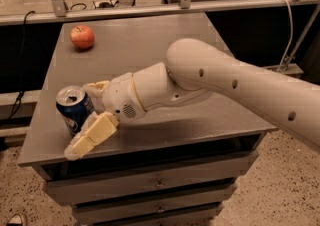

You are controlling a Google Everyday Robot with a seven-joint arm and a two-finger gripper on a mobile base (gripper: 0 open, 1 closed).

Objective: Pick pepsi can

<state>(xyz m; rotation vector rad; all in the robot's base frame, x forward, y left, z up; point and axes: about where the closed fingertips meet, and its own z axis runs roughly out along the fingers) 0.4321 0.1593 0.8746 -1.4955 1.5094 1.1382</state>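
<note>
The pepsi can (73,110) stands upright near the front left corner of the grey table (150,50); it is blue with a silver top. My gripper (85,117) has reached it from the right. One cream finger (92,135) lies in front of the can, the other (96,87) sits just behind it, so the can stands between the open fingers. The fingers do not press on the can. The white arm comes in from the right edge of the view.
A red apple (82,36) rests at the back left of the table. A metal rail (165,6) runs behind the table. Drawers (150,182) sit under the tabletop. The table's front edge is close below the can.
</note>
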